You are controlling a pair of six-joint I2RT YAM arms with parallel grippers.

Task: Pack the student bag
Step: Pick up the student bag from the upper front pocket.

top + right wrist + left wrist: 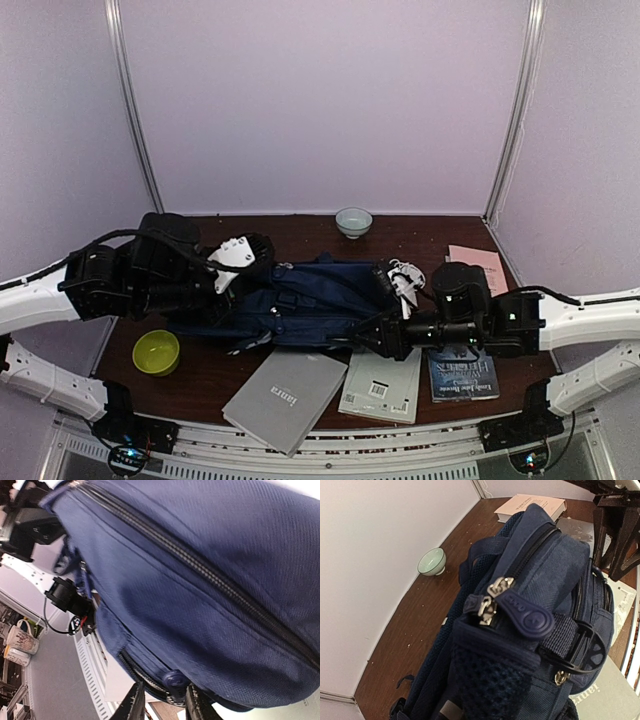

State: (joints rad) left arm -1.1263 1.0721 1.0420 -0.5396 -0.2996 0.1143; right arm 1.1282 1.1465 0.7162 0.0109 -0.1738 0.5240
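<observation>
The student bag [300, 300], navy blue, lies on its side across the middle of the table. My left gripper [228, 285] is at the bag's left end. In the left wrist view its fingers are hidden, and the bag [540, 570] fills the middle of the frame with a mesh side pocket [490, 680] pressed close and round zip pulls [527, 617] above it. My right gripper [358, 340] is at the bag's near right edge. Seen from the right wrist, the gripper [166, 705] stands partly open under the bag [200, 570]. A round zip pull [175, 679] sits between its fingers, close to the right one.
A pale bowl [353, 221] stands at the back. A yellow-green bowl [156, 351] is at the near left. A grey book [285, 398], a white book [381, 385] and a blue book [462, 375] lie along the front. A pink book [478, 266] lies at the right.
</observation>
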